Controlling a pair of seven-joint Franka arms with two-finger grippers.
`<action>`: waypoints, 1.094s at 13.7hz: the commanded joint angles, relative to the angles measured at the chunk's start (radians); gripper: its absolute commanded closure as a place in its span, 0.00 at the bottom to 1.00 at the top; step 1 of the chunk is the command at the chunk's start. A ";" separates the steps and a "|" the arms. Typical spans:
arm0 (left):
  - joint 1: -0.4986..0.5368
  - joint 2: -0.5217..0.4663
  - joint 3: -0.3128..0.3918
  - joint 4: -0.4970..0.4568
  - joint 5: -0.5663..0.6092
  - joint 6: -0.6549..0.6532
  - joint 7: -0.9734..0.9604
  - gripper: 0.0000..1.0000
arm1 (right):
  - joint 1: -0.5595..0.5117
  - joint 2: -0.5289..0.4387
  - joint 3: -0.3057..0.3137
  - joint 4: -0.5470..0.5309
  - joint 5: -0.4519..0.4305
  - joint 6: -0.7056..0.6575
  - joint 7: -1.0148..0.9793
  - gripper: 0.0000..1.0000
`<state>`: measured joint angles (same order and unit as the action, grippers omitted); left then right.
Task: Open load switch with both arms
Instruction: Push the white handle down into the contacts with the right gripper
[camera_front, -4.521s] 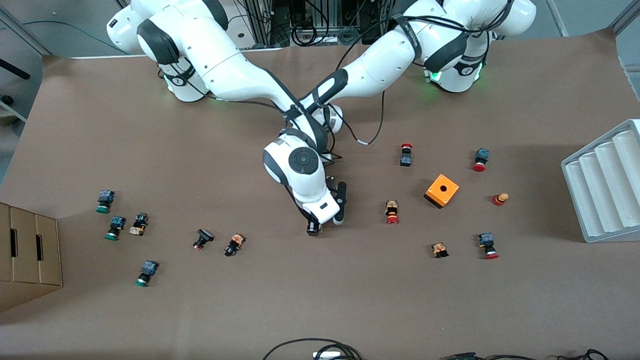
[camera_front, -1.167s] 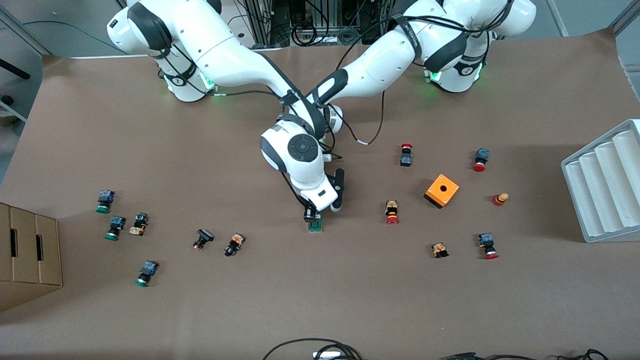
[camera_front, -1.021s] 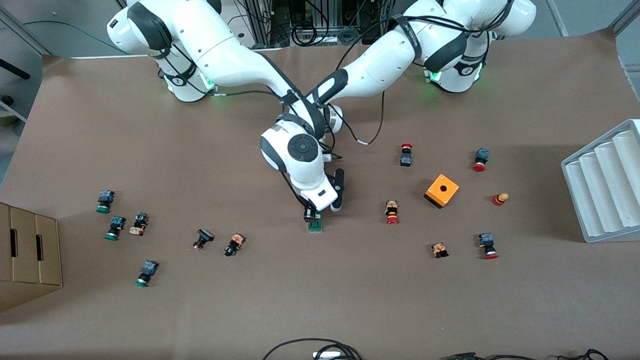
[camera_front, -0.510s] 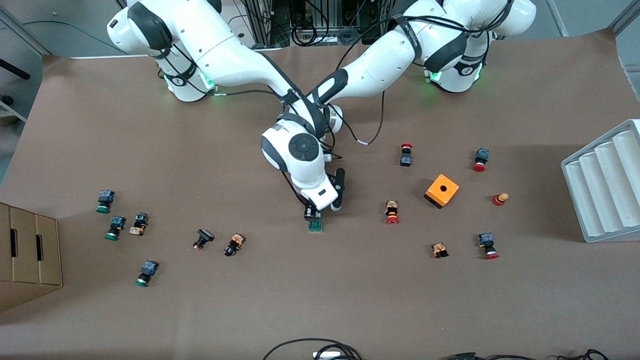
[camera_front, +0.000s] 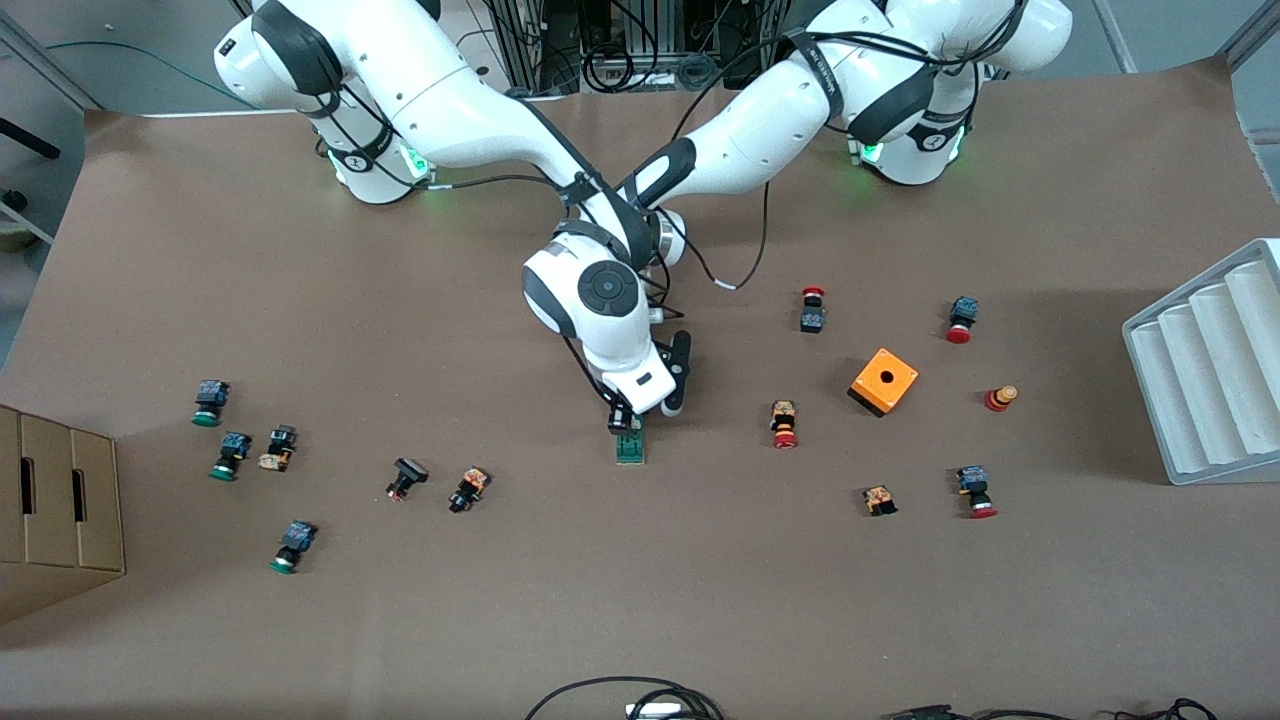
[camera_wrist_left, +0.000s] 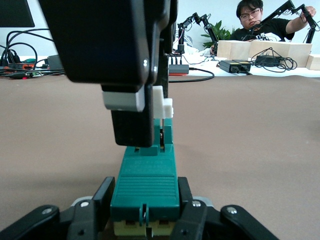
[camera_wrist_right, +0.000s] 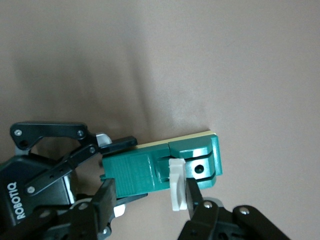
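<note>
Front view: left gripper (camera_wrist_left: 145, 210) clamps the load switch (camera_front: 630, 448), right gripper above it, scattered buttons (camera_front: 784, 423) well apart.

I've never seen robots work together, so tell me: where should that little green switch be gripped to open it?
By its body. The left gripper clamps the load switch across its flat green sides, end-on along the table; the right gripper comes from above with one finger against the protruding white piece.

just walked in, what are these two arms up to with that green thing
Both arms are working on the green load switch in the middle of the table. The left gripper is shut on the switch's body, holding it down, while the right gripper has one finger against the white piece at its end.
</note>
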<state>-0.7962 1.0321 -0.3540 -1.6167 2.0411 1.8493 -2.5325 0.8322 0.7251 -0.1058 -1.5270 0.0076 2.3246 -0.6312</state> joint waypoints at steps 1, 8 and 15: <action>-0.014 0.019 0.009 0.023 0.005 -0.015 -0.002 0.43 | 0.010 -0.036 0.006 -0.051 0.015 0.002 0.021 0.35; -0.014 0.019 0.009 0.023 0.005 -0.015 0.000 0.43 | 0.013 -0.038 0.014 -0.087 0.012 0.038 0.048 0.36; -0.014 0.019 0.007 0.023 0.005 -0.015 0.000 0.43 | 0.013 -0.069 0.017 -0.137 0.012 0.067 0.054 0.36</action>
<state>-0.7962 1.0321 -0.3540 -1.6167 2.0411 1.8493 -2.5325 0.8332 0.6959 -0.0929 -1.5986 0.0076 2.3763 -0.5916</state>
